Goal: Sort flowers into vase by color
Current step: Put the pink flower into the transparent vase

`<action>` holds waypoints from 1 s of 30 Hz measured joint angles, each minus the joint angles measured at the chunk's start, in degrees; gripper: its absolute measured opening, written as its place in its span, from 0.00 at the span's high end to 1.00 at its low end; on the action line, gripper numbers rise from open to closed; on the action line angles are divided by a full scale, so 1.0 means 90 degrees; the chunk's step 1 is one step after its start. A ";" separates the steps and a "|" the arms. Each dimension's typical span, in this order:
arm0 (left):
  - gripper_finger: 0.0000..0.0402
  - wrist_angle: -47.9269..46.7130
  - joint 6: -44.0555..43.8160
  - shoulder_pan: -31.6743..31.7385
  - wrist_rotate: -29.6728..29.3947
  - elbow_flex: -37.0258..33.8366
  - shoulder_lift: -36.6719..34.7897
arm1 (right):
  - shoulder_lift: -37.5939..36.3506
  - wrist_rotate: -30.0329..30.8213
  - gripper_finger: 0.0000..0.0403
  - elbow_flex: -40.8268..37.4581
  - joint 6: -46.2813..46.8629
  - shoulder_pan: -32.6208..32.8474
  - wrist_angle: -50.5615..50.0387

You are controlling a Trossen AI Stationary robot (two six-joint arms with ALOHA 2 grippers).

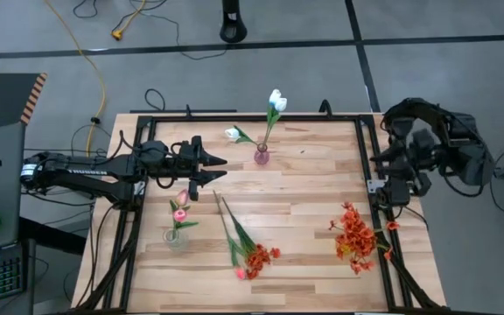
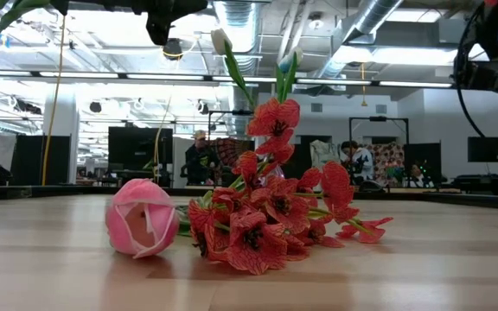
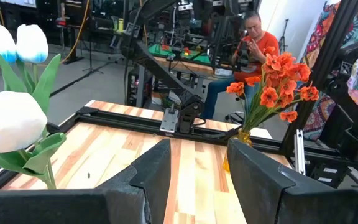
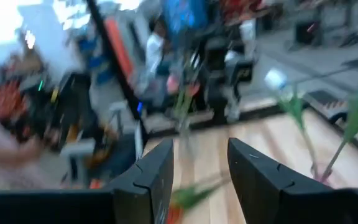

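Wooden table [image 1: 304, 188], both jaws open, empty.

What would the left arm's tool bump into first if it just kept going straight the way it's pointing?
Probably nothing soon. The left tool, open and empty, points across bare table; the white tulips sit off to one side. Farther along stand the red-orange flowers near the black frame rail, slightly off-line; depth is hard to judge.
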 joint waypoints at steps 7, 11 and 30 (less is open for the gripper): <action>0.64 0.0083 0.0162 -0.0041 -0.0007 0.0000 0.0135 | 0.0057 0.0405 0.56 0.0025 -0.0016 0.0002 0.0178; 0.64 0.0302 0.0366 -0.0169 -0.0003 0.0065 0.0537 | 0.0186 0.0413 0.56 -0.0080 -0.0007 0.0001 0.0264; 0.64 -0.3962 0.2352 -0.0485 0.0287 0.3305 0.2612 | 0.2040 0.0289 0.56 -0.0676 0.0011 -0.2410 0.2311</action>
